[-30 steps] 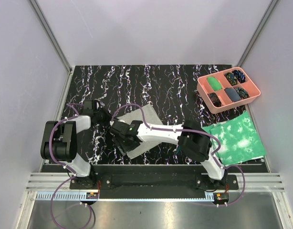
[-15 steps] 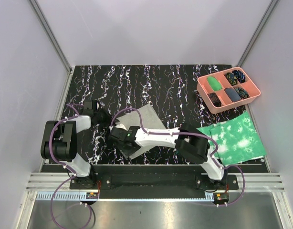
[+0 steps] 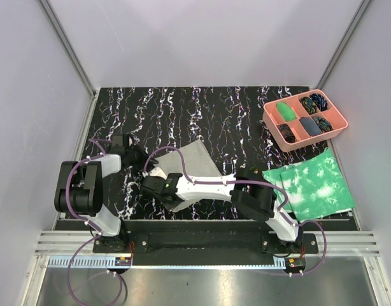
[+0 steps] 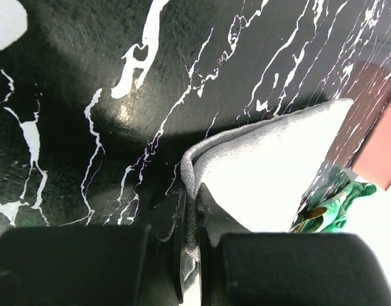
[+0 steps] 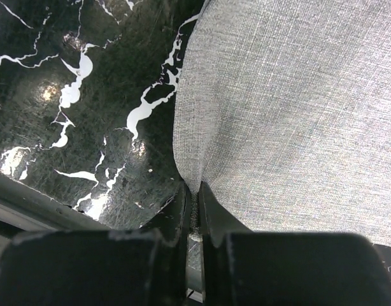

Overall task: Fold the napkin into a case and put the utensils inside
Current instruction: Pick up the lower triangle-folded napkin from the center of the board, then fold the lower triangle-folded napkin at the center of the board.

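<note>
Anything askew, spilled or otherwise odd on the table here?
Nothing spilled or damaged. The grey napkin lies skewed on the table, a folded edge pinched in the left tool and another edge in the right tool.

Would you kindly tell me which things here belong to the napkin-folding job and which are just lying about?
Job in hand: napkin; left pincer and right pincer, each shut on its edge.
Lying about: pink tray; green-and-white sheet.
</note>
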Robot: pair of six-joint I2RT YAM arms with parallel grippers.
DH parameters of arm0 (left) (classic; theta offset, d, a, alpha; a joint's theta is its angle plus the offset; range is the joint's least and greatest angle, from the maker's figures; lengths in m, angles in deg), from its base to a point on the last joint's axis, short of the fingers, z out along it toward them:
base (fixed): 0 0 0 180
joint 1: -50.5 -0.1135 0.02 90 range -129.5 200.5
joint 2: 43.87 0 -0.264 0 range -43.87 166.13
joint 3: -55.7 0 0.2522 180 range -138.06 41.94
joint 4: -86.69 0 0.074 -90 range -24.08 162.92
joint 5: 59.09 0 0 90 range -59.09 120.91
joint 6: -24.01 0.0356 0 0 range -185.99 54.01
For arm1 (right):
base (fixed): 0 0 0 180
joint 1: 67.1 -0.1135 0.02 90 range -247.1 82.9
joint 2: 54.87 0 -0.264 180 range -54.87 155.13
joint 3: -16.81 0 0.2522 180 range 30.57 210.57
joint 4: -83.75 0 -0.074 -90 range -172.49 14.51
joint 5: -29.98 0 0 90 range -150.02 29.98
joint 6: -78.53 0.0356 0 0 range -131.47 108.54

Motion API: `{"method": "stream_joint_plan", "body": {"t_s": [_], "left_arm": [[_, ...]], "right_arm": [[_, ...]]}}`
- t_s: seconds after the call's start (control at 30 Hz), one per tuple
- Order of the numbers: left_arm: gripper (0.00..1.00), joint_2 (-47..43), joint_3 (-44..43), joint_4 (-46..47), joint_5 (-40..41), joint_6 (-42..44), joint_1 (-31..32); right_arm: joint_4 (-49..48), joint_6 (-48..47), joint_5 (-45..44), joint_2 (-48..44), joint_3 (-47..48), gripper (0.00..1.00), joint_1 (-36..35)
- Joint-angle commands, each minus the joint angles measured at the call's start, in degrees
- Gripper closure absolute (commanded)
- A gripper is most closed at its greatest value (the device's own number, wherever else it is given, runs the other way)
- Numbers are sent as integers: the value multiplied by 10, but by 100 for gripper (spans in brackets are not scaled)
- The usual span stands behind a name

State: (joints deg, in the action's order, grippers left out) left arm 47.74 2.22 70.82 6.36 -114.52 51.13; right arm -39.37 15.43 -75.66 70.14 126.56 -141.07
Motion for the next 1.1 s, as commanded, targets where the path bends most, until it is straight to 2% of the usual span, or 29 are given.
{"method": "stream_joint_plan", "body": {"t_s": [0.0, 0.2, 0.23, 0.3, 0.33, 0.37, 0.47, 0.6, 0.73, 1.07], "left_arm": [[100, -20, -21, -22, 21, 4, -5], [100, -97, -52, -111, 119, 20, 4], [100, -100, -59, -121, 134, 22, 16], [100, -97, -84, -151, 174, 22, 35], [100, -92, -94, -162, 187, 21, 55], [100, -77, -118, -174, 216, 20, 66], [100, -47, -162, -214, 268, 10, 108], [100, -19, -209, -261, 338, -10, 152], [100, 15, -274, -298, 388, -24, 196], [100, 126, -368, -335, 424, -79, 252]], "right_arm": [[-21, 9, 58, -23, -20, 100, -5], [-236, 77, 279, -164, -178, 100, 58], [-302, 105, 307, -177, -231, 100, 73], [-372, 136, 384, -202, -284, 100, 96], [-444, 160, 407, -209, -330, 100, 119], [-470, 170, 438, -215, -350, 100, 127], [-538, 193, 473, -233, -411, 100, 157], [-686, 250, 537, -247, -498, 100, 198], [-710, 261, 569, -254, -536, 100, 234], [-693, 229, 610, -273, -592, 100, 313]]}}
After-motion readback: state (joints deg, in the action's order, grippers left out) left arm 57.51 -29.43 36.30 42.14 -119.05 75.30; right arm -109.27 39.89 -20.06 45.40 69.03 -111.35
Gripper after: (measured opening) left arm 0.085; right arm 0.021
